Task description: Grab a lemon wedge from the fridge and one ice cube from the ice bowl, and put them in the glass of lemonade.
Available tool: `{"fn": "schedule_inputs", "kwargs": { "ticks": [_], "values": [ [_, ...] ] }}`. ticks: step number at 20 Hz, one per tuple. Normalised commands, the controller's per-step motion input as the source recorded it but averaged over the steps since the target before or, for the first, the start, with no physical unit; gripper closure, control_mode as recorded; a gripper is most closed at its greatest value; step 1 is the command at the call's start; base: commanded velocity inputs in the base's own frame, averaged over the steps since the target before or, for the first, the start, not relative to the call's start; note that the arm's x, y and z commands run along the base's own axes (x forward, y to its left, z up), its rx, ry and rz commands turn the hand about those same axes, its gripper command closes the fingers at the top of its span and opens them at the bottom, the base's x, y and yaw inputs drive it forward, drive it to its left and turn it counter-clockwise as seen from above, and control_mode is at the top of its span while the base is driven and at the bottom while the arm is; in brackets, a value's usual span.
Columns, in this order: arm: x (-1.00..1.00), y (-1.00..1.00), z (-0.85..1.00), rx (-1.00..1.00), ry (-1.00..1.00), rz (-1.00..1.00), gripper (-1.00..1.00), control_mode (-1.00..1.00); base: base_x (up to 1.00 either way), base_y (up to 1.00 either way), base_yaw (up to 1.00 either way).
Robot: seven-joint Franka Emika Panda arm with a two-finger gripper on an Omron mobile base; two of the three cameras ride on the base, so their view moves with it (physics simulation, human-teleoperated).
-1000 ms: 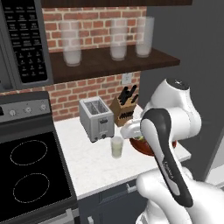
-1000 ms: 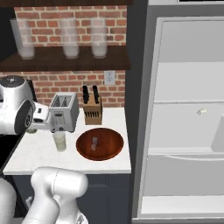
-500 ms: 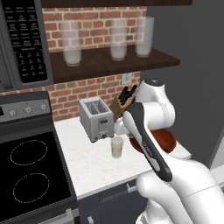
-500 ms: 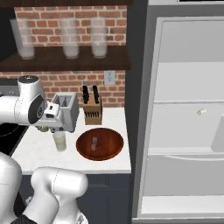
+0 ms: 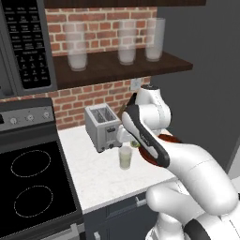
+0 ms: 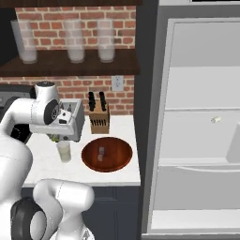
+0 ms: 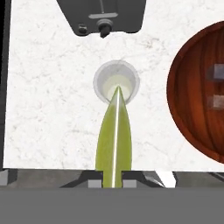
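White marble counter point(image 7: 48, 109) fills most of the hand view, with the toaster point(image 7: 101, 15) at the top edge. My gripper point(image 7: 113, 175) is clamped on the lemon wedge point(image 7: 113, 140), whose tip points at the glass of lemonade point(image 7: 116, 83) in the frame centre. At the right edge sits the ice bowl point(image 7: 192, 87); on the right of the right base view, the fridge point(image 6: 197, 131) stands open.

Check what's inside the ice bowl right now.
The ice bowl holds two pale ice cubes on its wooden floor in the hand view; its right part is cut off by the frame.
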Motion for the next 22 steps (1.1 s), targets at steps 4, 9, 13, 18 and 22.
{"fn": "schedule_inputs", "kwargs": {
  "ticks": [4,9,13,18,22],
  "values": [
    [0.2,0.06,-0.33,0.0,0.0,0.0,1.0,-1.0,0.0,0.0,0.0],
    [0.18,0.11,-0.11,-0.01,0.0,0.0,1.0,-1.0,0.0,0.0,0.0],
    [0.13,0.18,-0.08,0.0,-0.01,0.0,1.0,-1.0,0.0,0.0,0.0],
    [0.04,0.07,-0.07,0.0,-0.02,0.0,1.0,-1.0,0.0,0.0,0.0],
    [0.07,0.03,-0.08,0.0,-0.02,0.0,1.0,-1.0,0.0,0.0,0.0]
  ]
}}
